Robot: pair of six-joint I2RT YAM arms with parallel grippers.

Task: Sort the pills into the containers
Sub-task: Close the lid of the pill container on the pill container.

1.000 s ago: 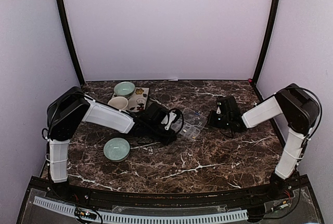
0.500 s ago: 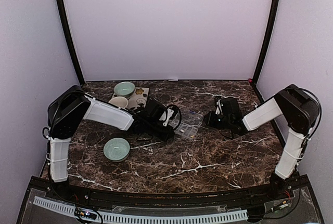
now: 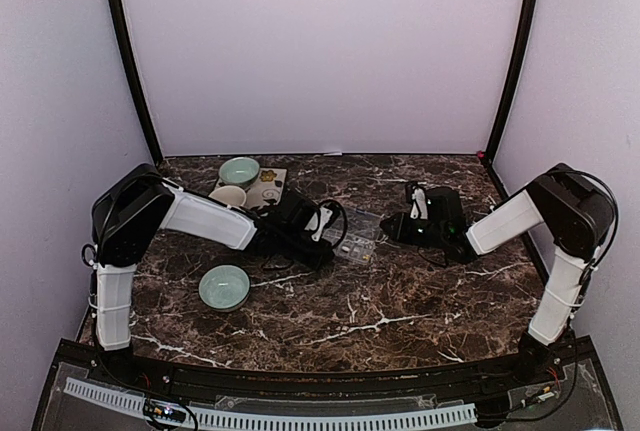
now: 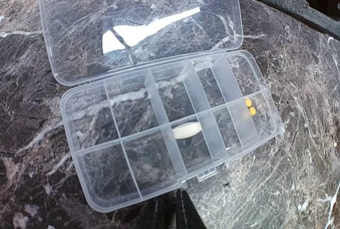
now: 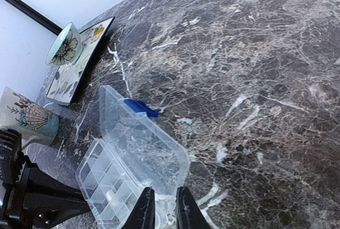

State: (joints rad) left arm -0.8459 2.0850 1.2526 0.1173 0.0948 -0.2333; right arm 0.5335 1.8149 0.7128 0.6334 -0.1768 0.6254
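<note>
Box sits open mid-tabletop between the two arms, lid folded back toward the right arm. We see one white pill in a middle compartment and two yellow pills in an end compartment. Left gripper is closed, tips just beside the edge opposite the lid, nothing visible in it. Right gripper shows a narrow gap at the lid's corner. We can't tell if it's pinching the lid.
</note>
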